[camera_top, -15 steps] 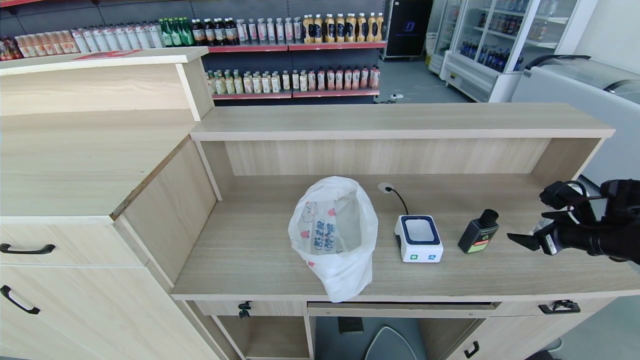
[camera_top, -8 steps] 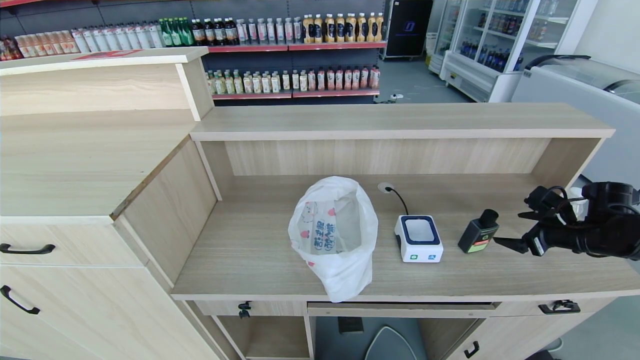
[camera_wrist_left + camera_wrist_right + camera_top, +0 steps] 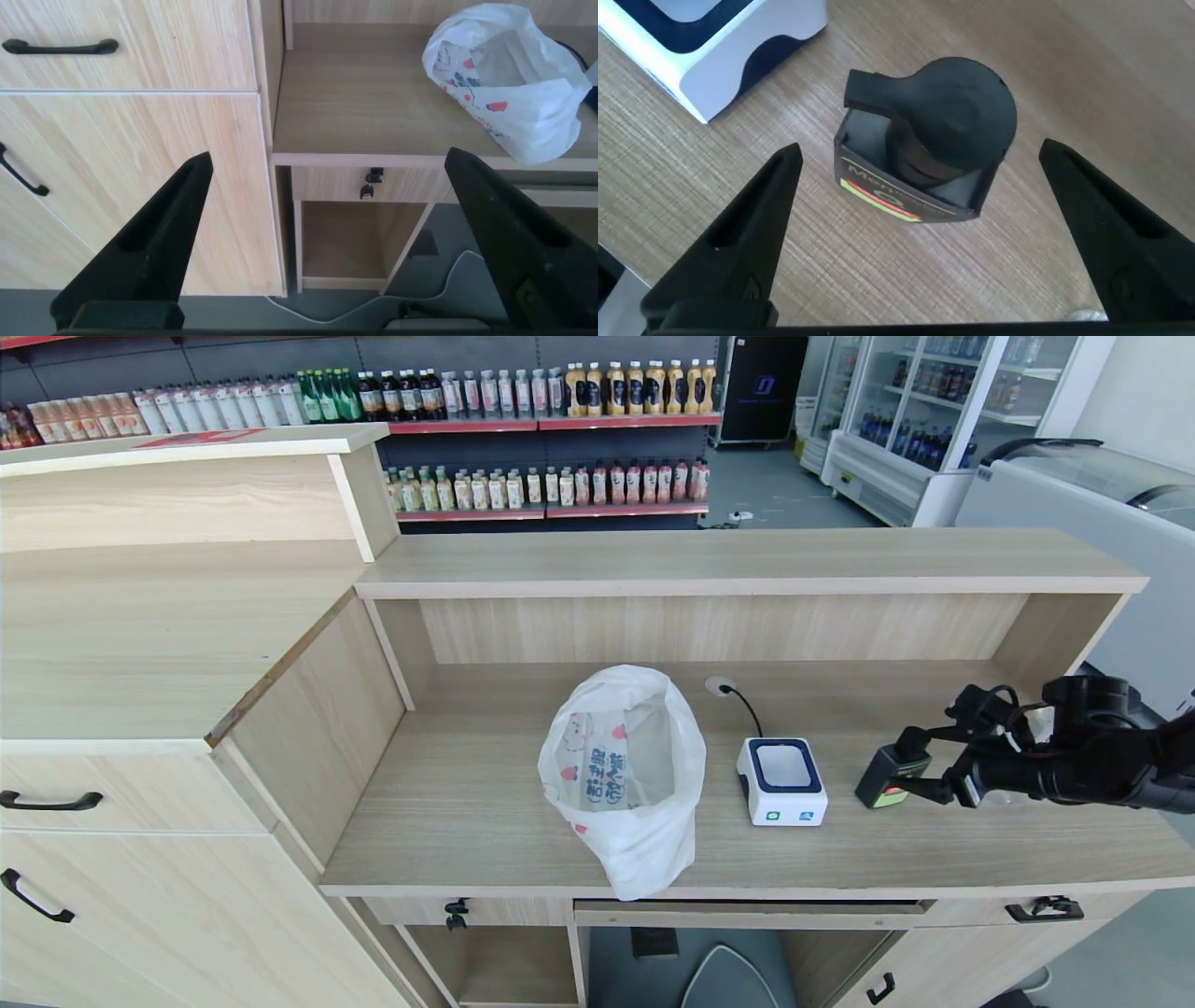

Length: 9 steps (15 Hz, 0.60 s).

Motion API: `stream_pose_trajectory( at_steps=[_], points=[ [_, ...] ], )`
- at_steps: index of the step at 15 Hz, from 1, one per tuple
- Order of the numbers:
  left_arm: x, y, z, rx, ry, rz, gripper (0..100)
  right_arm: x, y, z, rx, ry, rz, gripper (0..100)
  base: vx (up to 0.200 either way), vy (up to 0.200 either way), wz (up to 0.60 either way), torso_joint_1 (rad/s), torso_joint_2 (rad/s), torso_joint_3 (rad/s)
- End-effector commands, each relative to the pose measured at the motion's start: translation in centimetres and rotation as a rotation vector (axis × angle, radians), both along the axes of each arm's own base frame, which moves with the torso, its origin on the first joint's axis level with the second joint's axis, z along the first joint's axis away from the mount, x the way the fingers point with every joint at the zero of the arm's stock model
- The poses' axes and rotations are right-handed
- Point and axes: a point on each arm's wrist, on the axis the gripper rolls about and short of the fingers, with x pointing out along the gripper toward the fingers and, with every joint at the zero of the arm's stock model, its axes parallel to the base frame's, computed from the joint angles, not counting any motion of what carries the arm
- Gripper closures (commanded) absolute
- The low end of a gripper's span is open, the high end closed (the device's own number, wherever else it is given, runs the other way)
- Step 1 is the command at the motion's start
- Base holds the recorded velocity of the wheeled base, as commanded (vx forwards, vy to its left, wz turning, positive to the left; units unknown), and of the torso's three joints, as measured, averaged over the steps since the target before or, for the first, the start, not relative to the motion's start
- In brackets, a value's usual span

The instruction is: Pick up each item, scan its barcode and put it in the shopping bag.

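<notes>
The bottle (image 3: 882, 782) stands upright on the surface (image 3: 485, 784) just right of the scanner (image 3: 781, 781), between the wide-spread fingers (image 3: 738, 243) of the right gripper (image 3: 920, 154), which do not touch it. Its broad face, bearing a red-and-yellow label with print too small to read, spans the gap, so a close would likely catch its narrow sides. The left gripper (image 3: 329, 161), fingers wide and empty, is held high, far off.

I see my right gripper (image 3: 910, 765) near the right end of the light wooden worktop (image 3: 485, 803), fingers spread either side of the small black bottle with a red-and-green label (image 3: 882, 780). Just left sits the white box scanner (image 3: 781, 781). The open white plastic shopping bag (image 3: 624, 775) stands mid-worktop, reaching the front edge.
</notes>
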Motion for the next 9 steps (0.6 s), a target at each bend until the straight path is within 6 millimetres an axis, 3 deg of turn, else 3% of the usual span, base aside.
stream_pose_trajectory(
  at_steps=[1,9],
  points=[
    [0.0,0.0,0.0,0.000,0.000,0.000,0,0.7,0.4,-1.2,-0.010,0.010,0.025,0,0.000,0.000,0.00,0.000,0.00,0.000],
    [0.0,0.0,0.0,0.000,0.000,0.000,0,3.1,2.6,-2.7,-0.064,-0.029,0.122,0,0.000,0.000,0.00,0.000,0.00,0.000]
  ],
)
